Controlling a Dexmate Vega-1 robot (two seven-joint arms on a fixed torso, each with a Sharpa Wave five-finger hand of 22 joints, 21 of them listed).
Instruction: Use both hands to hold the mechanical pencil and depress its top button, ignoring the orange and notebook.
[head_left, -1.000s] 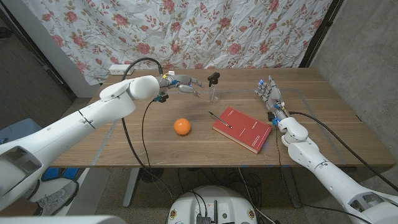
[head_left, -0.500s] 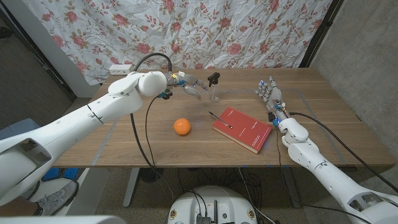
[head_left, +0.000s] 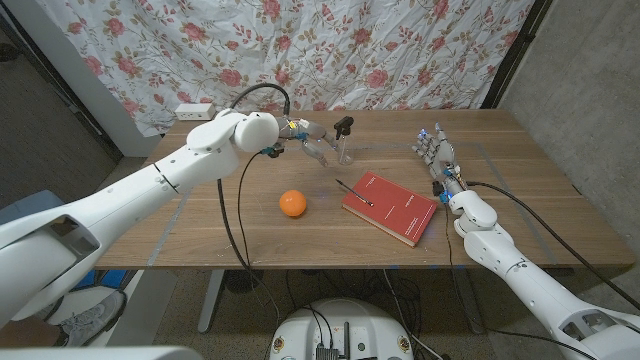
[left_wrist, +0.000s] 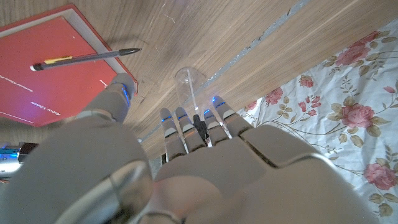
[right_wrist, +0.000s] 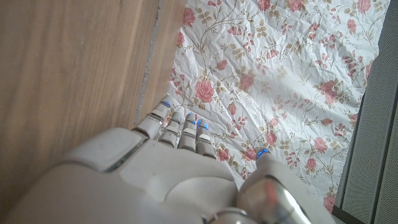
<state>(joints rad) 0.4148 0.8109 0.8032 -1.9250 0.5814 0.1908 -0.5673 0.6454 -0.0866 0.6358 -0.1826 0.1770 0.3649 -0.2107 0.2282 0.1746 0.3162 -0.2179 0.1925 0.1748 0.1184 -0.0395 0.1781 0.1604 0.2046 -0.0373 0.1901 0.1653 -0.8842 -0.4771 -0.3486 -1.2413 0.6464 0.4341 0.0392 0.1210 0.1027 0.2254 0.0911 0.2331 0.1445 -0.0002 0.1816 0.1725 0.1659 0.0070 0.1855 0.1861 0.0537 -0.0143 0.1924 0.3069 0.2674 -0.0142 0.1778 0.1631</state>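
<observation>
The mechanical pencil (head_left: 354, 192) (left_wrist: 81, 58), thin and dark, lies across the near-left edge of the red notebook (head_left: 395, 210) (left_wrist: 43, 87), its tip over the wood. My left hand (head_left: 308, 138) (left_wrist: 186, 168) is at the back of the table, well beyond the pencil, fingers spread and holding nothing. Its fingertips reach close to a small clear spray bottle (head_left: 346, 148) (left_wrist: 189, 84) with a black top. My right hand (head_left: 437, 155) (right_wrist: 168, 168) stands on edge right of the notebook, fingers straight and apart, empty.
An orange (head_left: 292, 203) sits on the wood left of the notebook. A white power strip (head_left: 195, 110) lies at the back left corner. A floral cloth (head_left: 400, 50) hangs behind the table.
My left arm has swung to the right along the back of the table, bringing its hand up to the spray bottle. The right hand, pencil, notebook and orange have stayed put.
</observation>
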